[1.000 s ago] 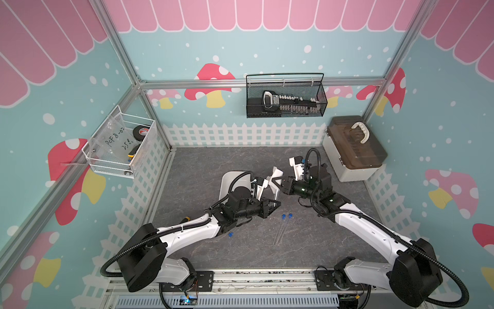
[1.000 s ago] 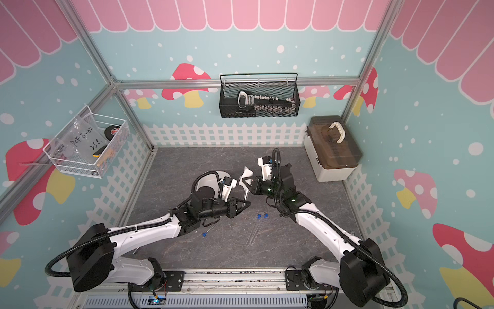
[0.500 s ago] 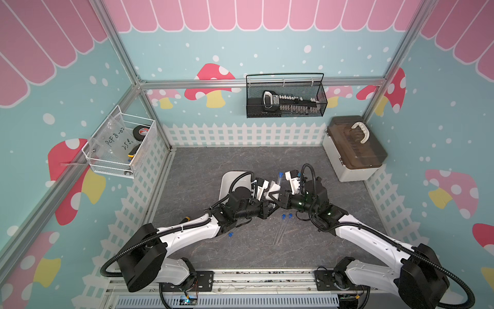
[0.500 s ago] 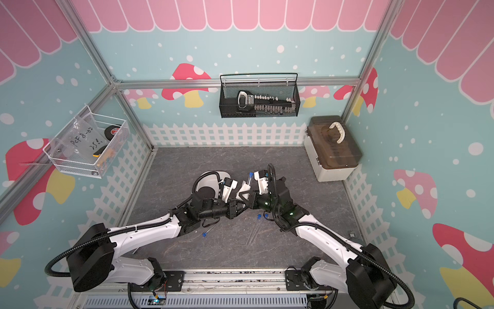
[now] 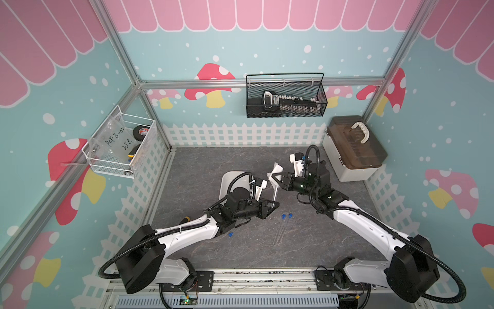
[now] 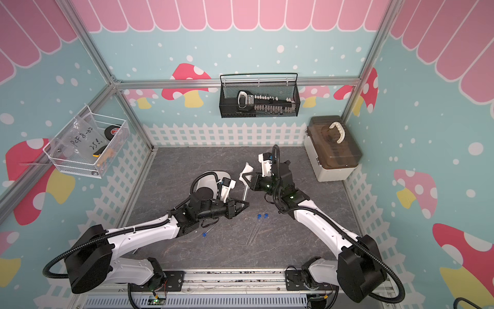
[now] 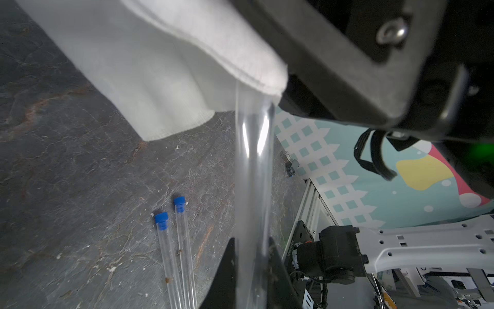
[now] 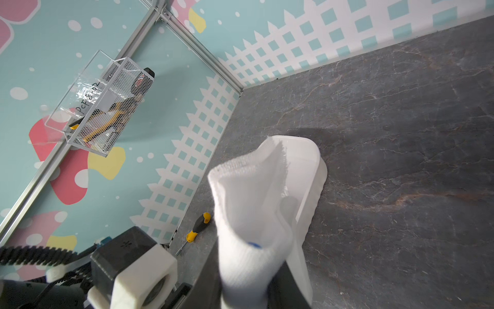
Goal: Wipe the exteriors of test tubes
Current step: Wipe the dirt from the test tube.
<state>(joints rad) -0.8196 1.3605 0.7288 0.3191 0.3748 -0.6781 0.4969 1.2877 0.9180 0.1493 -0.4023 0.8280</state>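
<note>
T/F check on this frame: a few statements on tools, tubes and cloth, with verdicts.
1. The left tool grips a test tube. True.
2. The right tool is empty. False: it is shut on the white cloth, which wraps the held tube's capped end.
3. Two capped tubes lie side by side on the table. True.
4. Every tube sits in the white tray. False: three lie on the table and one is held.
5. The tubes are capped in red. False: the caps are blue.
</note>
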